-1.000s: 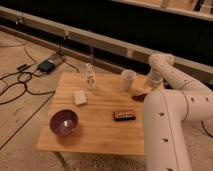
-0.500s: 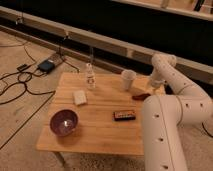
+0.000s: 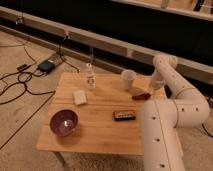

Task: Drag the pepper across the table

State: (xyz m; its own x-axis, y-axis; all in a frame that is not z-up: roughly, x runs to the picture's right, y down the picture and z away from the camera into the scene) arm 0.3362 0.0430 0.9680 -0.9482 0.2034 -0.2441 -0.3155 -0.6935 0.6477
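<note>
Progress on the drag looks to be at its very start, judging from how things lie. Along the table [image 3: 100,136], from left to right:

- A dark purple bowl [image 3: 64,122] sits near the front-left corner.
- A small white block [image 3: 79,97] lies further in, about midway between the front and far edges.
- A clear bottle [image 3: 90,76] stands upright near the far edge.
- A white cup [image 3: 128,79] stands upright to its right, also close to the far edge.
- A flat black box [image 3: 124,115] lies right of centre, nearer the front edge.

The pepper [image 3: 141,96] lies close to the right edge, in the far half of the surface. It is just right of the cup but apart from it, and beyond the black box.

The gripper [image 3: 151,90] is low at the pepper's right end, over the right edge of the table. It is either touching the pepper or just above it, and I cannot make out which. The gripper is still partly open, not yet closed on the pepper. The white arm [image 3: 172,112] rises past the front-right corner, bends, and descends to that spot.

I judge the approach to be finished and contact to be under way or about to happen. The sliding itself seems wholly left to do. The pepper sits at one edge, and nearly the full width of planks lies to its left. The gap between cup and black box looks like the free lane toward the middle.
</note>
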